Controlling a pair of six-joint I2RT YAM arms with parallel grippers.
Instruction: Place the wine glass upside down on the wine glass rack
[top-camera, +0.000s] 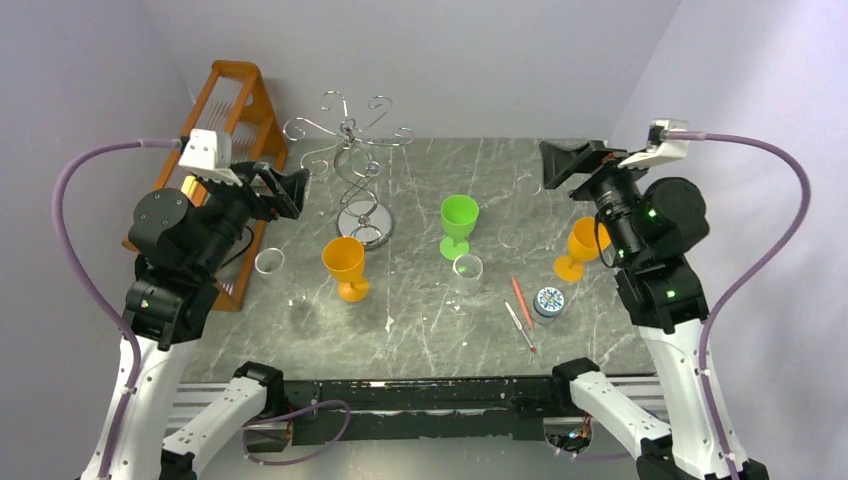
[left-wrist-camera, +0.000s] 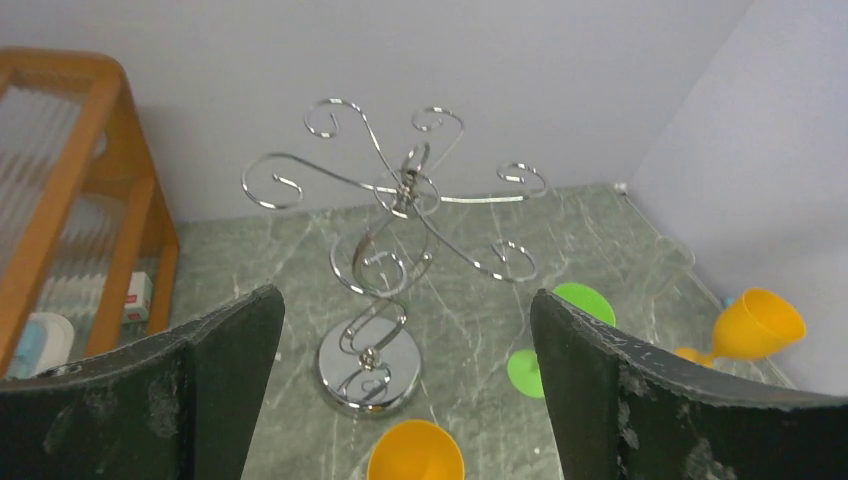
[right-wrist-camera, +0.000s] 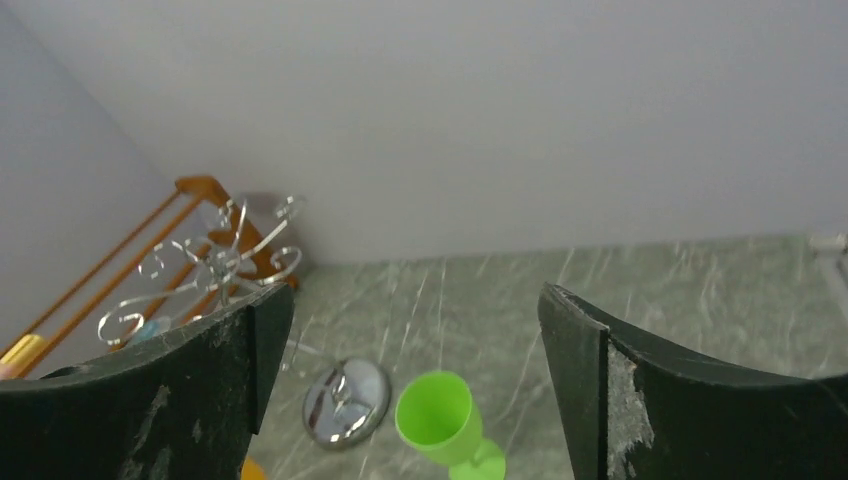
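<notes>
Left gripper is up off the table at the left, jaws spread wide, nothing in them. It's facing the wine glass rack, which stands just to its right, toward the far side. Right gripper is up at the far right, also wide and empty. The clear wine glass sits upright right of the middle, to the left of the right gripper. A green goblet is to its left, and an orange goblet is farther left, just in front of the rack's base.
</notes>
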